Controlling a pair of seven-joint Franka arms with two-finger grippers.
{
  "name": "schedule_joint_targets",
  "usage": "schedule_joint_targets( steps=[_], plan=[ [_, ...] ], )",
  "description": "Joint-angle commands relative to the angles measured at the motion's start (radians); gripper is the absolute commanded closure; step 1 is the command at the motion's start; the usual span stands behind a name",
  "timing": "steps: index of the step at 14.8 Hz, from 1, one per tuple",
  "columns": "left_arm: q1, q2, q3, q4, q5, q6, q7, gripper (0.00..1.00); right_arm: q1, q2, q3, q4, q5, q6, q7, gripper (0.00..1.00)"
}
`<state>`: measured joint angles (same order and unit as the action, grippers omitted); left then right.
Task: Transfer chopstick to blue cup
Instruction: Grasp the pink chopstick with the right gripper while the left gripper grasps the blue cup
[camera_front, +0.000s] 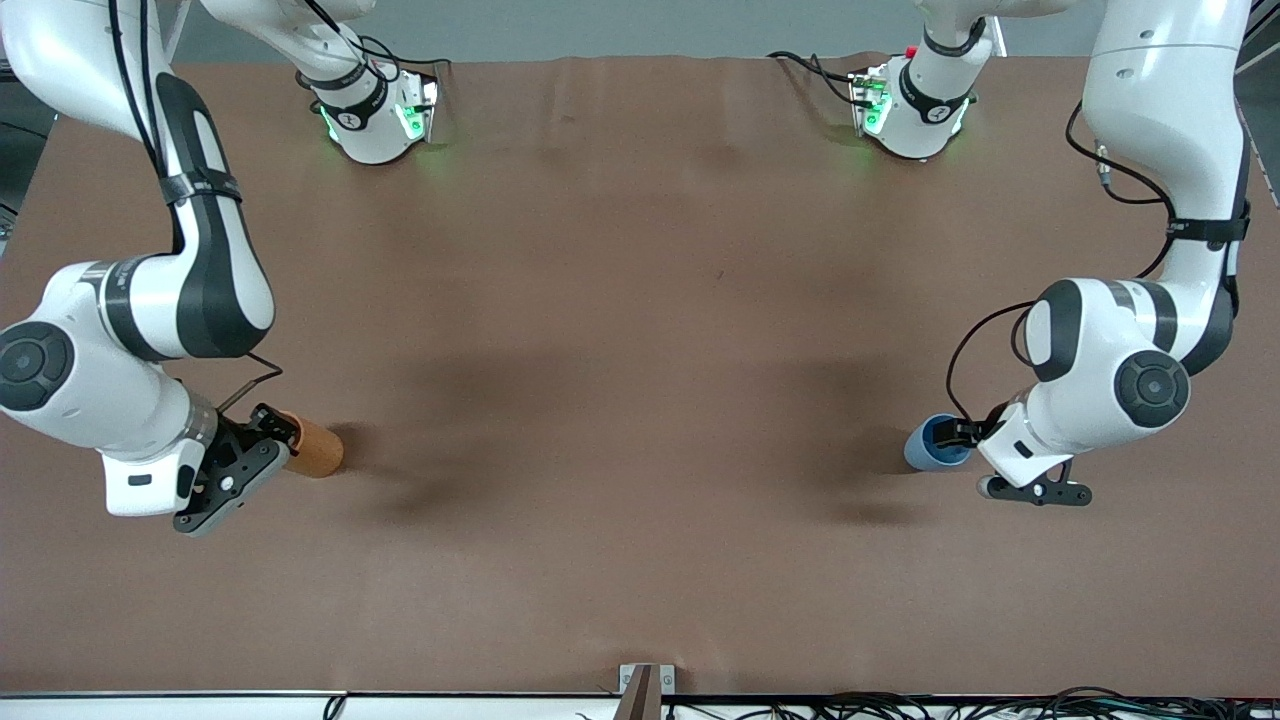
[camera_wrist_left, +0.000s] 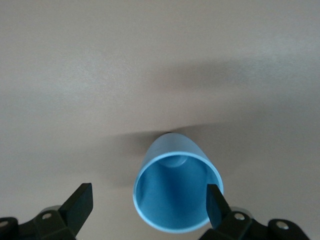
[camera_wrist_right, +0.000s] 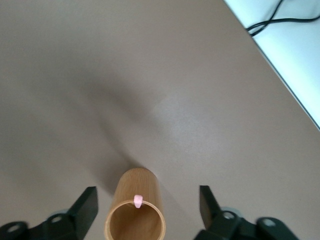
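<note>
On a brown table (camera_front: 640, 400), the right gripper (camera_wrist_right: 148, 205) hangs wide-jawed over an orange-brown cup (camera_wrist_right: 135, 212) with the pink chopstick (camera_wrist_right: 138, 201) leaning at its rim, while the left gripper (camera_wrist_left: 150, 202) hangs wide-jawed over the blue cup (camera_wrist_left: 175, 187).

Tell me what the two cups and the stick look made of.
Blue cup: likely plastic, matte; uniform colour and a thin, even rim.
Brown cup: probably bamboo or wood; warm tan with faint grain, though it could be an imitation.
Stick: only a pale pink tip shows at that cup's rim; its material is unclear.
</note>
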<state>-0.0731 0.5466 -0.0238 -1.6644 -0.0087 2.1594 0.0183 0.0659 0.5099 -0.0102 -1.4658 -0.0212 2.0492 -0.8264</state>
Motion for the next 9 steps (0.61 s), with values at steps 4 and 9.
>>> schedule_joint_targets(
  steps=[4,9],
  plan=[
    [0.006,0.044,-0.001,-0.003,-0.014,0.068,-0.003,0.28,-0.012,0.006,0.006,-0.053,0.021,-0.003,-0.074,0.53],
    [0.006,0.044,0.001,-0.014,-0.008,0.068,0.000,0.91,-0.012,0.004,0.006,-0.053,0.020,-0.014,-0.071,0.65]
  ],
)
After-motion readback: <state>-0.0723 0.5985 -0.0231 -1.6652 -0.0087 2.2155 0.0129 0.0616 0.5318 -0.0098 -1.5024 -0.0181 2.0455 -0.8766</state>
